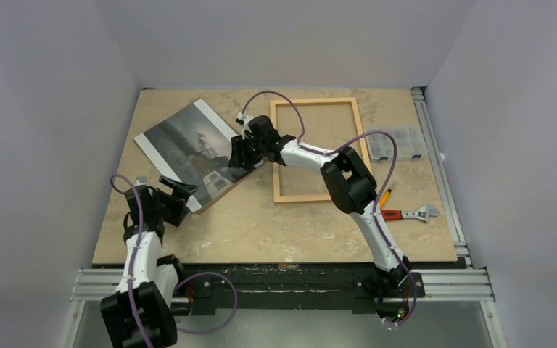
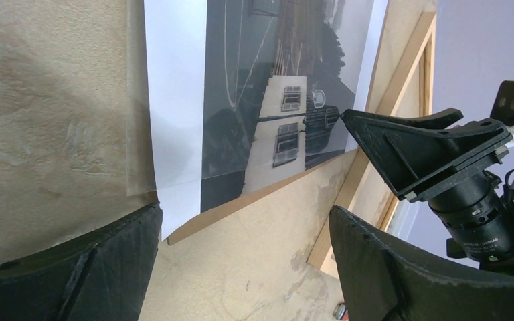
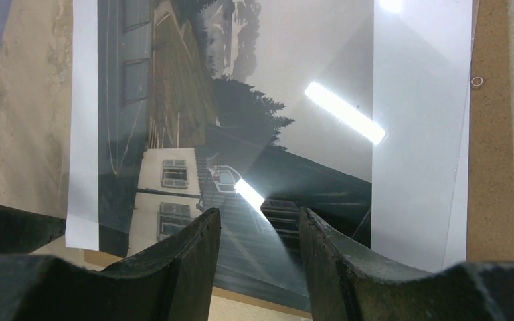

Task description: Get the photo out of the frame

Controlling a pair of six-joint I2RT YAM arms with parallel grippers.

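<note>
The photo (image 1: 188, 148) is laid on a brown backing board (image 1: 223, 185) at upper left, beside the frame (image 1: 312, 102), through which tabletop (image 1: 312, 156) is seen. The right gripper (image 1: 233, 158) is held at the photo's right edge, jaws partly apart. The left gripper (image 1: 181, 190) is spread wide by its lower corner. At right, a clear compartment box (image 1: 400, 141) is seen, but its contents cannot be told.

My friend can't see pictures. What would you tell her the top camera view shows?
The black-and-white photo lies tilted on a brown backing board at the left of the table, outside the empty wooden frame beside it. The right gripper is at the photo's right edge, and the open left gripper sits by its near corner.
</note>
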